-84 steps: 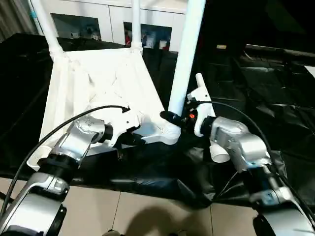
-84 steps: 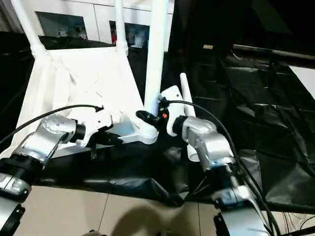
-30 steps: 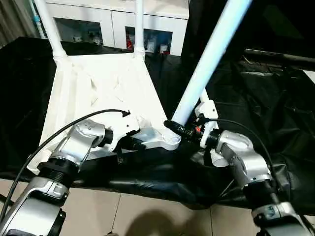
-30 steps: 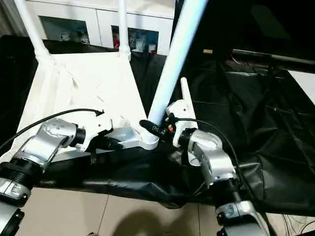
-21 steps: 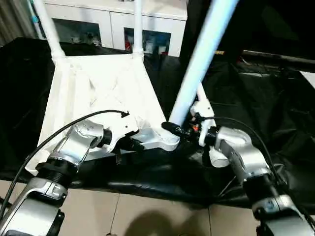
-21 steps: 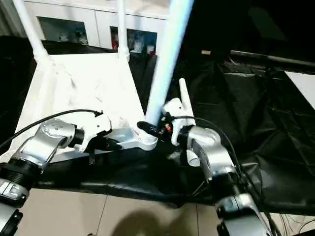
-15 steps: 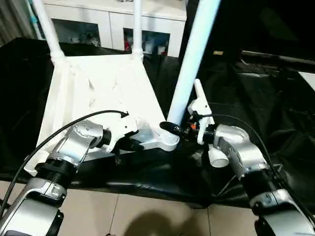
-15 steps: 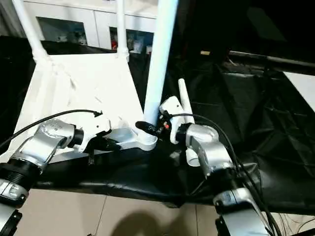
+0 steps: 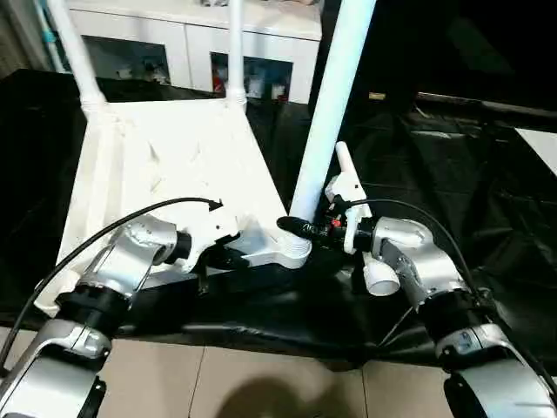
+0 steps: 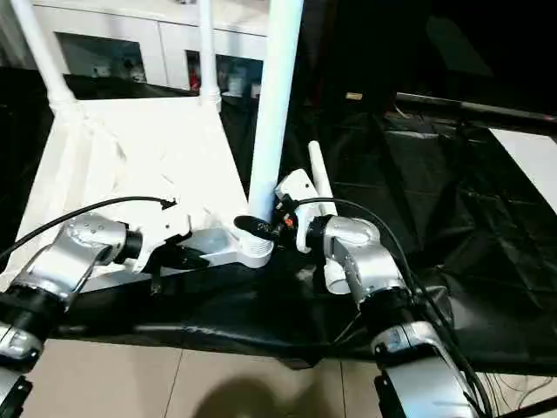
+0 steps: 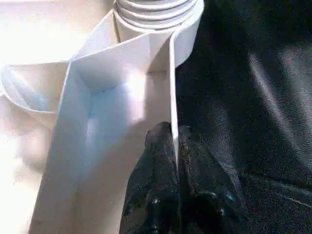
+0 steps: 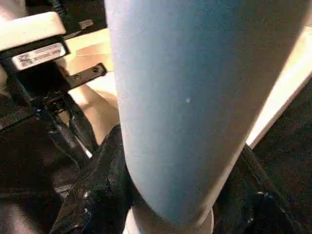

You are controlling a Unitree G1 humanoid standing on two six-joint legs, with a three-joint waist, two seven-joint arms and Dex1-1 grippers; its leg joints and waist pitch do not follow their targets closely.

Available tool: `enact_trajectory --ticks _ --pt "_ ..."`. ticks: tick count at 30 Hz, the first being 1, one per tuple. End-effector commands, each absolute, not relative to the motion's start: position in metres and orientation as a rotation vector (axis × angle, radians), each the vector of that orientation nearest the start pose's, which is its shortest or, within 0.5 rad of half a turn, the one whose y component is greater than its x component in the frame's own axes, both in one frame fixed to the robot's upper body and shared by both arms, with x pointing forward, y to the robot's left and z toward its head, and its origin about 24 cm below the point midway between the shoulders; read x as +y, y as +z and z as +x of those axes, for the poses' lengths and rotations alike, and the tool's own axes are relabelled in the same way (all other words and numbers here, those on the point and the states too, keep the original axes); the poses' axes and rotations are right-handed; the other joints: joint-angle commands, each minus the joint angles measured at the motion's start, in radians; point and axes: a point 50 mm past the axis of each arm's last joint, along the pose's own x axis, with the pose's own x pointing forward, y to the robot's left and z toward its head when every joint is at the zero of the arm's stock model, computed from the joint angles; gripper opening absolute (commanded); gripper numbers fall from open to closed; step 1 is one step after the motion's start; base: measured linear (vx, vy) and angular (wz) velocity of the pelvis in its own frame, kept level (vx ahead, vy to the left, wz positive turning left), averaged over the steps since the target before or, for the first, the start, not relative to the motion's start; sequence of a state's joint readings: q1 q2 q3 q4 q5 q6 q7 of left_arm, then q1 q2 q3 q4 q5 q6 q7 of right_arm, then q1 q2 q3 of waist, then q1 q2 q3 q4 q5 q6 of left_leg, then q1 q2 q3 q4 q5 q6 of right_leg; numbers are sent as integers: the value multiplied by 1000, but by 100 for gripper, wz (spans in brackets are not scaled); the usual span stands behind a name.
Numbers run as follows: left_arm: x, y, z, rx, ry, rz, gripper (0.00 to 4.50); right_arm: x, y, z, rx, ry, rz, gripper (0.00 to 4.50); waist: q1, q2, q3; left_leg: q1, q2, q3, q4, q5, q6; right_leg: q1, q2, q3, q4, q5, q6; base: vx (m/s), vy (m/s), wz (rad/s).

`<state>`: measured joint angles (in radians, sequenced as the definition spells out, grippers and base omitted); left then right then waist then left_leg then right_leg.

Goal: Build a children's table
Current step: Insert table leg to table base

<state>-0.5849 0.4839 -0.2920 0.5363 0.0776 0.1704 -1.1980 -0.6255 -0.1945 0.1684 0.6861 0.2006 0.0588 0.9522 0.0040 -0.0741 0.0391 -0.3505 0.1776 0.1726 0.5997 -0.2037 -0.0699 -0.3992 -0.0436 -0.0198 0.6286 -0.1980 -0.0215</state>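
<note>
Three white tapered tube legs stand in the corner sockets of the large white plastic table top (image 9: pixel 165 165), which lies ribbed-underside up on a table draped in black plastic sheeting (image 9: pixel 452 165). Two far legs: far-left leg (image 9: pixel 70 52), far-right leg (image 9: pixel 233 48). Third is the near-right leg (image 9: pixel 335 96), seated in the near-right round socket (image 9: pixel 291 252).

Change vs earlier: a second ago the near-right leg leaned hard to the right; now it stands close to upright, only a slight lean. Top and both far legs haven't moved on the table. Whole view has shifted a little, so that's the camera.

One more white tube (image 9: pixel 352 187) lies on the sheeting behind the right gripper (image 9: pixel 296 228), largely hidden by the wrist. Looks like the fourth leg, can't confirm.

Right jaws still grasp the base of the near-right leg just above the socket; in the right wrist view one black finger (image 12: pixel 92 195) sits either side of the tube.

Left gripper (image 11: pixel 173 134) jaws are clenched on the thin upright edge wall of the top, just beside the near-right socket, same spot as before.

Two silver forearms in frame, one each side. One white glass-door cabinet (image 9: pixel 183 43) behind the table.
</note>
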Motion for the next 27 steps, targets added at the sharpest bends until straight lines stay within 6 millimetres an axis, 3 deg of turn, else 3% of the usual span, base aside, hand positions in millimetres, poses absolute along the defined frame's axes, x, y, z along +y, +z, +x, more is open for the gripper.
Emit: enact_trajectory --ticks 1,8,16,22,27 --pt "150 66 306 480 -1440 477 0 -116 4 310 492 1107 -47 185 6 19 -48 0 51 -17 -73 -204 15 45 -86 43 -81 -197 -231 0 0 0" --pt "151 71 298 495 -1555 470 0 -122 8 301 488 1260 -66 185 8 23 -48 3 55 -16 -75 -206 34 45 -87 42 -79 -158 -256 0 0 0" --pt "153 75 288 547 -1662 499 0 -129 7 288 529 1461 -138 185 23 23 -46 10 58 -15 -80 -242 23 39 -87 42 -84 -197 -245 0 0 0" --pt "156 75 287 565 -1676 517 0 -130 5 284 543 1503 -155 185 28 26 -43 17 59 -17 -85 -307 -2 32 -86 41 -91 -266 -231 0 0 0" --pt "157 75 292 555 -1640 544 0 -127 3 285 533 1486 -144 185 28 25 -45 12 59 -20 -87 -295 -7 36 -88 41 -90 -255 -226 0 0 0"
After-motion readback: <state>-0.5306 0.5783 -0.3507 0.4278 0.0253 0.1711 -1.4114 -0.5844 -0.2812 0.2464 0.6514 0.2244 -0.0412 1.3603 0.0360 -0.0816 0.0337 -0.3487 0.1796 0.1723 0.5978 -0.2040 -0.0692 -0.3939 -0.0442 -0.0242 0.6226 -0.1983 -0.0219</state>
